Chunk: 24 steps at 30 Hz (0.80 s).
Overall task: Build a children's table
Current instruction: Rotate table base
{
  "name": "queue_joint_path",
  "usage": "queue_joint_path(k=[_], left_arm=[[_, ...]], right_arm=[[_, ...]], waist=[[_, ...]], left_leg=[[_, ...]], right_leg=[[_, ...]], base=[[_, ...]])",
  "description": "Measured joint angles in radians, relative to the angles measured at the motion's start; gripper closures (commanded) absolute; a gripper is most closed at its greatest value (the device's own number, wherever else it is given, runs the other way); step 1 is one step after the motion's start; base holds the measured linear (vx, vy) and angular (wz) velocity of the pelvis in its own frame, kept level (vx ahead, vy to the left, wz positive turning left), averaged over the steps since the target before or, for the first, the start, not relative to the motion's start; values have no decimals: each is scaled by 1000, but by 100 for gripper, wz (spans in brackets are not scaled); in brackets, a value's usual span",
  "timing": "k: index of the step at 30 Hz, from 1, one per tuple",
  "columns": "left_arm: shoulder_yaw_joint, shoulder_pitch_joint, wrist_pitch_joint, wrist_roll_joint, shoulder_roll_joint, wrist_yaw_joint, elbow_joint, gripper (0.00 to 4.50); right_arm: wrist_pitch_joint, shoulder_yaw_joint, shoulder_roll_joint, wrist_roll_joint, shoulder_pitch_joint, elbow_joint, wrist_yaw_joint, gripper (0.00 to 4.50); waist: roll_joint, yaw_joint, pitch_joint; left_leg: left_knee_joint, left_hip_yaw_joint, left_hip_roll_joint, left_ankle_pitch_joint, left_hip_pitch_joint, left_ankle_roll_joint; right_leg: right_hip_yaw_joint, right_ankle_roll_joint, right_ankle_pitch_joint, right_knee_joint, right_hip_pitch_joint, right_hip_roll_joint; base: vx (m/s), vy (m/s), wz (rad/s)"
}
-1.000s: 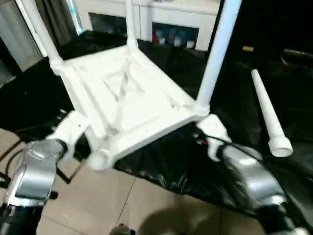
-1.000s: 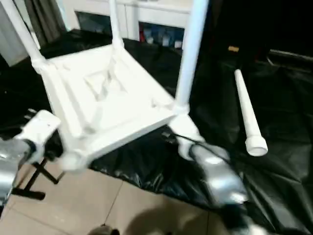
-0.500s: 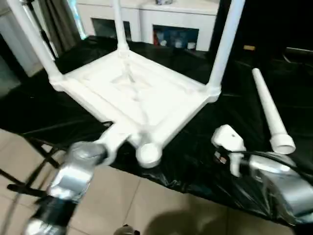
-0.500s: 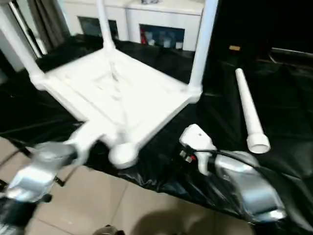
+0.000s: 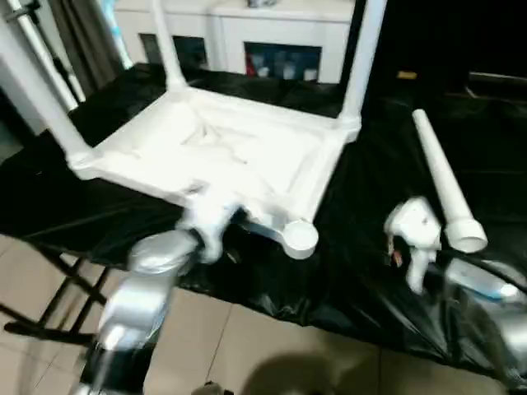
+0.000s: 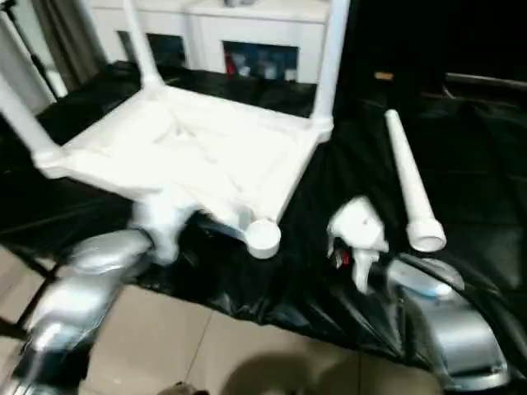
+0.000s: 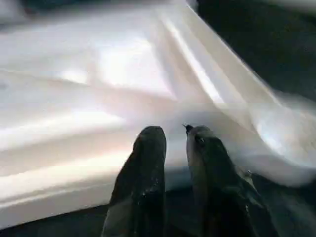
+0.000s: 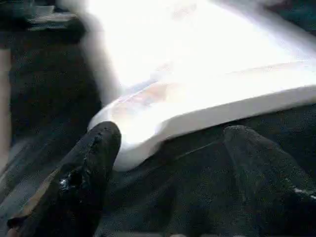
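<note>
Tabletop [image 5: 222,156] lies upside down on the black sheet [image 5: 370,247], three legs [image 5: 358,58] already standing in the corner sockets. Fourth leg [image 5: 440,181] lies loose on the sheet at the robot's right, near the right gripper [image 8: 168,148] but not touching it. Empty socket [image 5: 298,237] sits at the near corner, close to the edge of the sheet. Left gripper [image 7: 175,143] has fingers narrow, tips against the tabletop's near rim; can't tell if they actually pinch it. Right gripper is spread wide, holding nothing, facing the socket corner. Risks, as a judgement: left arm nudging the tabletop could slide that corner off the edge and tip the whole thing over. The loose leg is round, so a clumsy grab likely rolls it away.
</note>
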<state>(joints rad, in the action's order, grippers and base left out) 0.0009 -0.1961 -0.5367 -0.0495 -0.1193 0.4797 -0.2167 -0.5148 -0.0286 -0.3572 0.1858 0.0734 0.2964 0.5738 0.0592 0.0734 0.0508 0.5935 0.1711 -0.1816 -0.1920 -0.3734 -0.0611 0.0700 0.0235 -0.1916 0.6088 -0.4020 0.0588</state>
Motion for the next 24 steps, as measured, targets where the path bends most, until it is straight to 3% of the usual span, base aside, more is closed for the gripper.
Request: queue_joint_path(k=[4,5,7,8,9,10,11,12,13,14,15,16,18,20,21,22,24], left_arm=[[75,31,66,4,55,-136,-23,358],[86,31,66,5,62,-158,-20,358],[85,21,70,-14,52,-201,12,358],[74,12,81,-33,43,-215,29,358],[55,-3,88,-55,31,-229,46,358],[30,-16,95,-87,18,-246,50,358],[22,-23,104,-105,14,-257,50,358],[20,-30,110,-114,15,-266,50,358],[22,-32,115,-118,16,-271,50,358],[23,-32,117,-119,23,-277,51,358],[24,-32,118,-118,27,-278,52,358],[23,-32,119,-116,31,-282,52,358],[22,-29,120,-110,31,-290,52,358],[21,-15,120,-89,37,-288,52,358],[11,-11,120,-81,46,-286,52,358],[-1,-9,120,-77,50,-285,52,358],[4,-11,104,-69,50,-283,51,358]], right_arm=[[-1,-23,120,-8,29,-70,-180,71],[-1,-31,137,-7,39,-82,-202,71],[-3,-57,178,-5,61,-95,-266,71],[-4,-66,186,-5,67,-104,-287,71],[-7,-73,192,-7,67,-109,-304,71],[-8,-77,201,-11,67,-111,-317,71],[-9,-77,213,-18,67,-111,-329,71],[-10,-74,225,-23,67,-111,-339,71],[-10,-67,233,-27,68,-111,-347,71],[-10,-57,241,-27,69,-111,-358,71],[-13,-53,247,-28,69,-111,-368,71],[-16,-46,247,-37,69,-111,-379,71],[-17,-37,242,-49,72,-112,-389,71],[-17,-30,226,-61,81,-114,-390,71],[-18,-31,215,-65,80,-118,-390,71],[-20,-39,209,-71,80,-123,-390,71],[-20,-40,197,-74,80,-123,-387,71]], waist=[[-4,11,0],[-8,22,1],[-12,38,1],[-13,46,1],[-13,55,1],[-11,64,0],[-10,64,-1],[-8,51,-2],[-9,38,-4],[-7,25,-3],[-3,10,-2],[-2,0,-3],[-7,-16,-8],[-11,-16,-10],[-13,-8,-9],[-14,-1,-9],[-12,3,-10]], left_leg=[[1,0,1,0,2,0],[4,17,-3,-1,9,-1],[8,41,-3,-8,17,5],[14,43,1,-16,19,9],[23,37,10,-25,19,15],[36,32,18,-39,21,19],[43,33,23,-49,21,21],[47,39,24,-53,22,22],[48,52,24,-56,22,26],[49,60,21,-61,21,32],[49,59,19,-61,18,34],[49,55,13,-60,13,34],[48,46,6,-53,1,44],[57,36,11,-47,-23,64],[55,18,18,-46,-29,85],[48,-3,27,-41,-30,89],[38,-14,25,-29,-28,72]], right_leg=[[0,-5,-2,1,0,1],[-20,-8,-1,2,-8,-6],[-75,-17,4,7,-15,-26],[-102,-23,8,6,-17,-37],[-122,-28,11,6,-17,-41],[-151,-38,16,2,-17,-53],[-170,-43,19,0,-18,-59],[-174,-44,20,-5,-28,-62],[-171,-45,20,-8,-33,-59],[-156,-42,19,-14,-34,-45],[-125,-34,15,-14,-33,-30],[-77,-20,10,-2,-31,-14],[-29,-5,1,20,-21,-2],[-14,-3,-9,24,-27,-3],[-12,0,-8,23,-30,-4],[-8,4,-6,23,-30,-5],[0,5,-4,21,-30,-6]], base=[[0,0,0],[-27,13,-18],[-29,25,-28],[-5,77,-44],[-5,77,-44],[-3,121,-52],[-29,143,-49],[-29,143,-49],[-40,122,-39],[-31,106,-25],[-31,106,-25],[-21,54,-10],[0,0,0],[-15,-92,0],[-32,-96,1],[-41,-98,4],[-46,-85,0]])
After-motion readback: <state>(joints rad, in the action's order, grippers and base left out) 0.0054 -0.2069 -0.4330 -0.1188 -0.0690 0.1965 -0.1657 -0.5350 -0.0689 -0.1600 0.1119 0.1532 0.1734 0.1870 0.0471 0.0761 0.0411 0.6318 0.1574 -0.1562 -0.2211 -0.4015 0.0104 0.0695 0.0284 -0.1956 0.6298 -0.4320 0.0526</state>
